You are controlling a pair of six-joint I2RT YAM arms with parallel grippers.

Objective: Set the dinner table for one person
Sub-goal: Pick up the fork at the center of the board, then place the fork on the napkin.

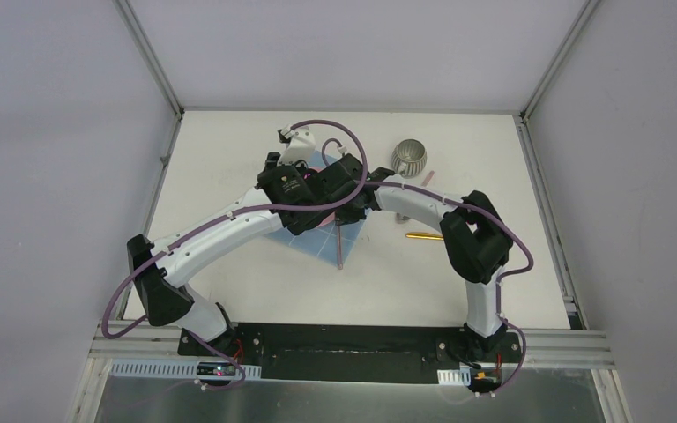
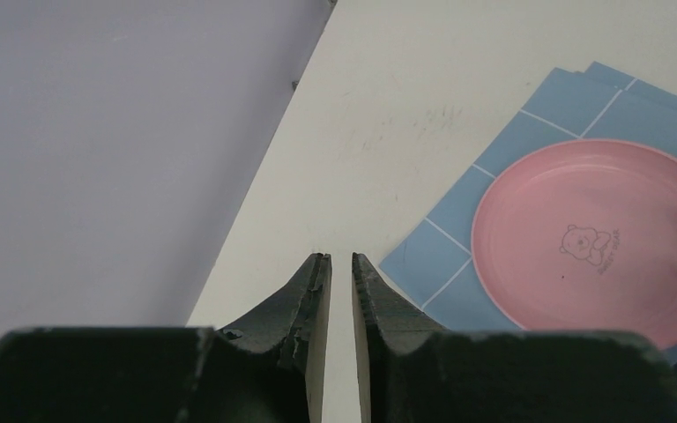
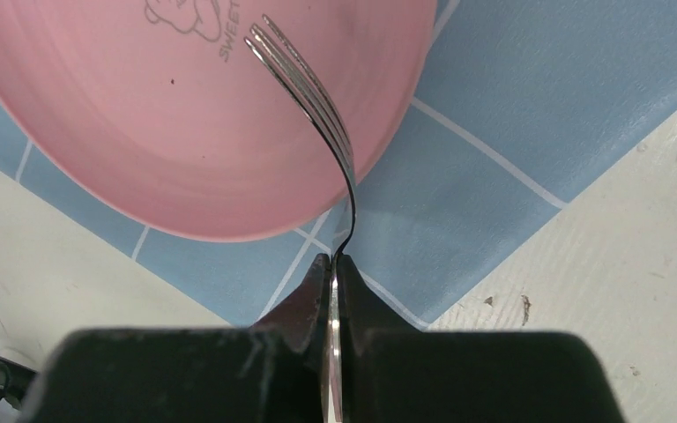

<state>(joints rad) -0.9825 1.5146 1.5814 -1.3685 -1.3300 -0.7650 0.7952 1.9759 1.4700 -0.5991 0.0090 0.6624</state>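
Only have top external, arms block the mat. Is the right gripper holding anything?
Observer: Yes, the right gripper is shut on a fork, tines over the pink plate.
Operator: Left one?
Observer: The left gripper holds nothing, fingers nearly closed, above bare dinner table beside the blue mat.
Operator: Anything on the plate?
Observer: Only a printed bear; no food seen.

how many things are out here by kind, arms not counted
plate: 1
cloth: 1
cup: 1
fork: 1, held in the right hand
gold utensil: 1
small pink item: 1, too small to identify
total: 6
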